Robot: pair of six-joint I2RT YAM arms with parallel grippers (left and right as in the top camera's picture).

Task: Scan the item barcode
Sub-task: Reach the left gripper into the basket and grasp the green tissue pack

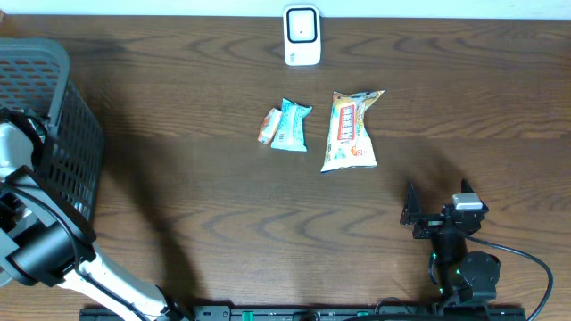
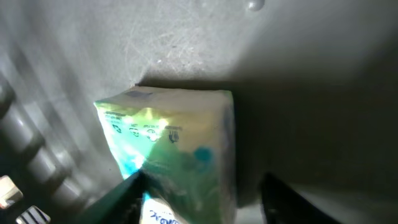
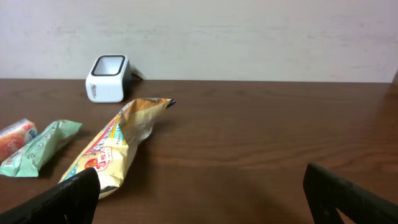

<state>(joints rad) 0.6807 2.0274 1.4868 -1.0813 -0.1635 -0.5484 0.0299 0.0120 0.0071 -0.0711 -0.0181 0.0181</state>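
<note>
From overhead, a grey plastic basket (image 1: 76, 134) sits at the table's left edge. The left arm (image 1: 36, 241) leans over its near rim, with the tool end hidden inside. The dark wooden table (image 1: 178, 178) lies bare between the basket and the goods in the middle. There a small orange-and-white wrapper (image 1: 268, 126) touches a teal plastic packet (image 1: 292, 125), with a yellow foil snack bag (image 1: 351, 131) just to their right. A white box-shaped scanner (image 1: 302, 36) stands at the far edge, apart from them. The right gripper (image 1: 437, 201) sits near the near edge on the right, jaws spread wide on nothing, open wood all round.

In the left wrist view, the left gripper (image 2: 199, 202) hangs over the basket floor, jaws part-spread either side of a green, yellow and blue soft pack (image 2: 174, 137). One finger overlaps the pack's near corner and the other stands clear of its edge. The picture is blurred, but no pinch seems made. The basket's slatted wall crowds the pack's left side.

In the right wrist view, the snack bag reaches toward one finger, and bare wood runs right and far.
</note>
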